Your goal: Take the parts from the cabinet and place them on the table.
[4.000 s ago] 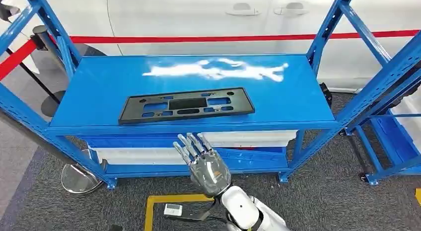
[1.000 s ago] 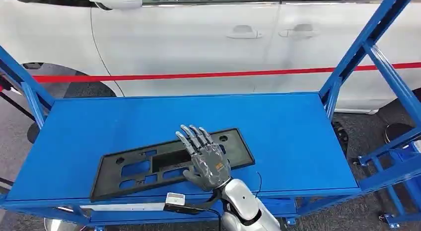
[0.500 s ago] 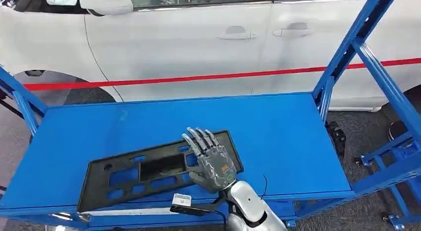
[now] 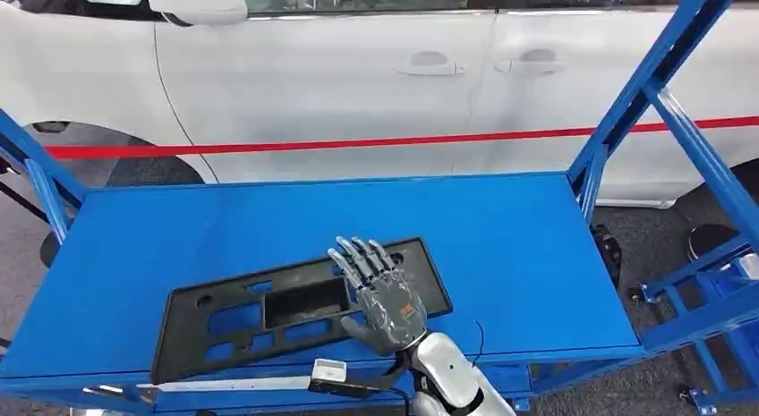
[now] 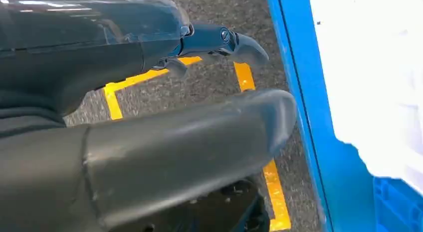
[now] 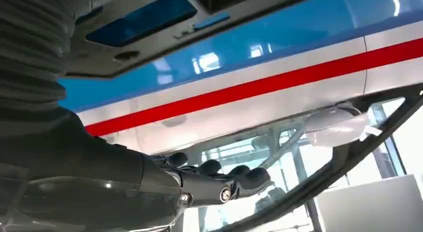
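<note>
A long black plastic plate (image 4: 260, 322) with several cut-outs lies flat near the front edge of the blue shelf top (image 4: 519, 246), slightly askew. My right hand (image 4: 380, 295) is stretched over the plate's right part, fingers straight and apart, palm down, holding nothing. I cannot tell whether it touches the plate. The right wrist view has the plate (image 6: 149, 22) close by the right hand (image 6: 214, 184), whose dark fingers reach out with nothing in them. My left hand (image 5: 199, 117) hangs low beside the rack above the floor, with nothing in it.
A white car (image 4: 358, 76) and a red barrier tape (image 4: 358, 142) stand behind the rack. Blue uprights (image 4: 640, 94) frame the shelf's right end, and another blue rack (image 4: 716, 300) is at the right. Yellow floor lines (image 5: 274, 187) and a white bin (image 5: 369, 82) lie near my left hand.
Four seconds ago my right hand was below the shelf's front edge; it now lies over the plate's right part. Over the last second only the view shifted slightly.
</note>
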Available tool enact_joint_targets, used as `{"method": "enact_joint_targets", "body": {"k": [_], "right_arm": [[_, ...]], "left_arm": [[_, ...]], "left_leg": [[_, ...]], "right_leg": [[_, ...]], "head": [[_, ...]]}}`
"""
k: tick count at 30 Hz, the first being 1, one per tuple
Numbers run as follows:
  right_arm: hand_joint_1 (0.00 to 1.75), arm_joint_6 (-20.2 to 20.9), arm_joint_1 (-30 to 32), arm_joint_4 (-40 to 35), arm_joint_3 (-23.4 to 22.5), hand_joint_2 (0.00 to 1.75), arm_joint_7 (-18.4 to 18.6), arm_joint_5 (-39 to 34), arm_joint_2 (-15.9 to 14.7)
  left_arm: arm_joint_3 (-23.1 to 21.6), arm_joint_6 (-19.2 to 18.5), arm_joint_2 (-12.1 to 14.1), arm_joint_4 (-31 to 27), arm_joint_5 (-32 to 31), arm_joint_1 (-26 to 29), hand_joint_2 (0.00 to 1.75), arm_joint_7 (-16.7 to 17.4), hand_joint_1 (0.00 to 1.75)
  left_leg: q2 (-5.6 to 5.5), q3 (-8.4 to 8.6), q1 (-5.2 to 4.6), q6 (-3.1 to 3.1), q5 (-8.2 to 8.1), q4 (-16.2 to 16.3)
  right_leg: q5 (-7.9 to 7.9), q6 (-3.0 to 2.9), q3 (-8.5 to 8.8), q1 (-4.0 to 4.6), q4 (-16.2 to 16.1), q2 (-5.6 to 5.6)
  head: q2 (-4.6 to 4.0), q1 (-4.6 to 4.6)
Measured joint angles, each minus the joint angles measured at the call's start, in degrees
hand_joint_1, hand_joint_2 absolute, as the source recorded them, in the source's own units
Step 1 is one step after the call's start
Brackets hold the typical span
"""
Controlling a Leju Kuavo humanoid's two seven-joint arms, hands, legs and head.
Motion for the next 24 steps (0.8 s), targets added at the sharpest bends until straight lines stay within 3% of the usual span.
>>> {"method": "enact_joint_targets", "body": {"k": [1,2,3,4,5,7,8,9,12,14,15,17,18,19,20,23,24], "right_arm": [[0.00,0.00,0.09,0.00,-0.04,1.75,-0.27,-0.55,0.00],[0.00,0.00,0.23,0.00,-0.07,1.75,-0.33,-0.68,-0.02],[0.00,-0.04,0.65,0.00,-0.11,1.75,-0.83,-1.29,-0.13],[0.00,-0.09,0.93,0.00,-0.11,1.75,-1.01,-1.71,-0.20],[0.00,-0.11,1.10,0.00,-0.11,1.75,-1.23,-1.95,-0.24],[0.00,-0.15,1.36,-0.33,-0.13,1.75,-2.40,-3.71,-0.33],[0.00,-0.17,1.65,-0.55,-0.13,1.75,-2.67,-4.10,-0.33],[0.00,-0.17,1.84,-1.64,-0.09,1.75,-3.76,-5.48,-0.35],[0.00,-0.17,3.46,-4.05,-0.09,1.75,-5.32,-7.18,-0.61],[0.00,0.41,4.77,-6.05,0.09,1.75,-5.71,-7.48,-0.81],[0.00,1.05,5.12,-7.33,0.31,1.75,-5.75,-7.48,-0.94],[0.00,1.82,5.96,-8.86,0.63,1.75,-5.60,-7.44,-1.27],[0.00,1.92,6.48,-9.31,0.63,1.75,-5.60,-7.44,-1.53],[0.00,1.95,6.89,-9.60,0.66,1.75,-5.60,-7.44,-1.79],[0.00,1.95,7.22,-9.93,0.66,1.75,-5.60,-7.44,-2.04],[0.00,1.99,7.74,-10.91,0.66,1.75,-5.62,-7.44,-2.36],[0.00,2.01,7.76,-11.13,0.66,1.75,-5.62,-7.44,-2.41]], "left_arm": [[0.00,0.02,0.00,0.00,0.00,0.03,0.00,0.00,0.00],[0.02,0.02,0.00,0.00,0.00,0.05,0.00,0.00,0.00],[0.02,0.11,0.04,0.00,0.00,0.09,0.00,0.00,0.00],[0.02,0.15,0.09,0.00,0.00,0.11,0.00,0.00,0.00],[0.02,0.18,0.09,0.00,0.00,0.11,0.00,0.00,0.00],[0.02,0.20,0.09,0.00,0.02,0.09,0.00,0.00,0.00],[0.02,0.20,0.09,0.00,0.04,0.11,0.00,0.00,0.00],[0.02,0.20,0.09,0.00,0.17,0.11,0.00,-0.09,0.00],[0.11,0.40,0.11,0.00,0.44,0.12,0.00,-0.11,0.00],[0.15,0.48,0.22,0.00,0.54,0.17,0.00,-0.11,0.00],[0.15,0.50,0.15,0.00,0.66,0.19,0.00,-0.11,0.00],[0.22,0.50,0.18,0.00,0.98,0.21,0.00,-0.09,0.00],[0.26,0.50,0.18,0.00,1.12,0.28,0.00,-0.09,0.00],[0.31,0.50,0.22,0.00,1.20,0.40,0.00,-0.09,0.00],[0.35,0.50,0.24,0.00,1.20,0.46,0.00,-0.09,0.00],[0.48,0.50,0.31,0.00,1.18,0.36,0.00,-0.13,0.00],[0.50,0.50,0.35,0.00,1.20,0.27,0.00,-0.13,0.00]], "left_leg": [[0.03,-0.10,-0.02,0.02,0.01,0.01],[0.06,-0.14,-0.03,0.05,0.03,0.01],[0.09,-0.28,-0.03,0.06,0.04,0.04],[0.07,-0.25,-0.03,0.05,0.04,0.06],[0.02,-0.17,-0.03,0.03,0.02,0.10],[-0.12,0.07,-0.03,-0.25,-0.16,0.24],[-0.15,0.13,-0.03,-0.48,-0.30,0.33],[-0.14,0.04,-0.44,-0.91,-0.51,0.61],[-0.18,0.12,-0.13,-2.12,-0.31,0.13],[-0.14,-0.12,-0.01,-2.72,-1.46,1.36],[-0.11,-1.28,0.00,-2.90,-3.40,4.14],[-0.11,-5.51,0.11,-3.28,-7.98,13.35],[-0.11,-7.39,0.11,-3.41,-9.20,17.30],[-0.11,-7.99,0.11,-3.42,-8.75,18.39],[-0.11,-7.24,0.10,-3.31,-7.07,16.62],[-0.09,-0.66,-0.04,-2.28,0.10,2.69],[-0.08,0.16,-0.52,-2.02,-0.85,0.76]], "right_leg": [[-2.51,0.21,-2.16,-0.15,4.71,0.00],[-3.68,0.32,-3.40,-0.18,7.33,-0.01],[-5.58,0.55,-6.07,-0.20,12.85,-0.01],[-4.78,0.60,-6.34,-0.26,13.29,-0.02],[-2.79,0.54,-5.02,-0.33,10.82,-0.02],[2.22,0.06,0.25,-0.36,0.80,-0.04],[3.58,-0.36,2.75,-0.31,-4.00,-0.04],[2.92,-0.58,3.21,-0.08,-5.12,-0.05],[3.11,-1.24,2.94,0.40,-5.13,0.09],[3.56,-1.98,3.36,-0.19,-5.95,-0.15],[3.52,-2.41,3.36,-0.24,-5.95,-0.19],[3.44,-2.64,3.32,-0.04,-5.91,-0.28],[3.40,-2.68,3.32,0.07,-5.89,-0.31],[3.37,-2.73,3.37,0.13,-5.86,-0.30],[3.32,-2.71,3.44,0.17,-5.82,-0.26],[2.99,-2.43,3.78,0.21,-5.61,-0.10],[2.81,-2.14,3.64,0.63,-5.36,-0.05]], "head": [[0.00,-0.02],[0.00,-0.02],[0.00,0.02],[0.00,-0.02],[0.00,0.00],[0.00,0.04],[0.00,0.02],[0.00,-0.06],[0.00,-0.06],[0.00,-0.06],[0.00,-0.31],[0.00,-0.50],[0.00,-0.50],[0.00,-0.50],[0.00,-0.48],[0.00,-0.55],[0.00,-0.52]]}}
